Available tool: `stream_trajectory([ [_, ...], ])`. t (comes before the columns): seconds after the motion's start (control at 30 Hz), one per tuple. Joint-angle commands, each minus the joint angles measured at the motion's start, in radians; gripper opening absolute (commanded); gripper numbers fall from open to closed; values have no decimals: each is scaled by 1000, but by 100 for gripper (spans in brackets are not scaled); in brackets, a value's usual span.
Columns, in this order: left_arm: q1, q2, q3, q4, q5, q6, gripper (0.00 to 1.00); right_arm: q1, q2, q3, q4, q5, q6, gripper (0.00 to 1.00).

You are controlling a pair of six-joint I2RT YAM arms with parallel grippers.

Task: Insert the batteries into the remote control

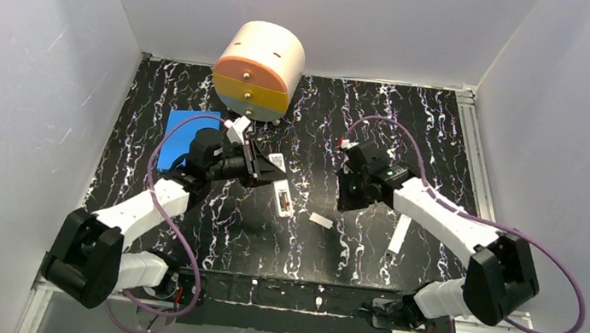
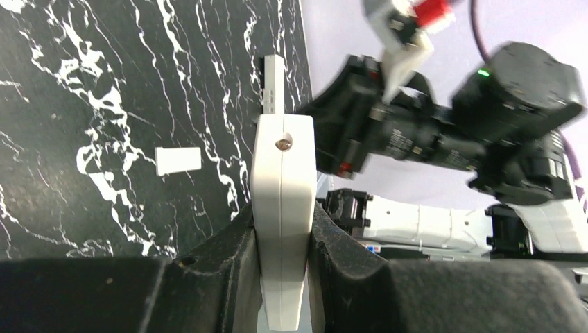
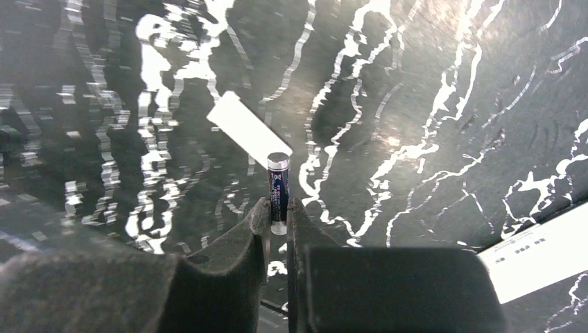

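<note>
One battery (image 3: 278,184), a dark cylinder with a silvery cap, stands upright between the fingers of the right gripper (image 3: 278,208), which are pinched on its lower half while the capped end pokes out beyond them. No second battery can be made out. The remote (image 1: 281,191) is left of centre, held up above the table (image 1: 383,126), clamped near its middle by the left gripper (image 1: 261,169). In the left wrist view it is turned on edge, with a finger pressed flat against each broad side (image 2: 281,166). From above, a small label shows near one end and a dark slot near the other. What fills the slot is too small to tell. The right gripper (image 1: 348,198) hangs a little right of the remote, apart from it. Between and just in front of the two grippers lies a small white cover (image 1: 321,220), flat on the table. A long white bar (image 1: 399,234) lies further right, beside the right arm. Behind the left arm are a blue pad (image 1: 180,130) and, at the back edge, a round drum (image 1: 259,71) banded orange, yellow and blue.
</note>
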Motion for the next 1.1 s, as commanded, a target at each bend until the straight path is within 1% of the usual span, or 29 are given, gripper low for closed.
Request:
stream_trajectory([
  [0.0,-5,40,-21,147,-58,-21,0,15,-71,113,-80,-124,49,14],
  [0.13,-10,73,-44,237,-64,-72,0,72,-80,209,-107,-176,96,15],
  [0.23,-9,65,-65,274,-86,-106,0,106,-80,270,-118,-209,136,15],
  [0.43,-9,42,-79,303,-104,-132,0,164,-41,376,-177,-219,137,16],
  [0.53,-9,34,-83,317,-107,-143,0,210,-14,424,-181,-192,139,16],
  [0.83,-9,23,-91,336,-127,-164,0,252,63,492,-226,-86,137,17],
  [1.07,-8,36,-101,374,-124,-191,0,275,86,502,-203,-92,139,18],
])
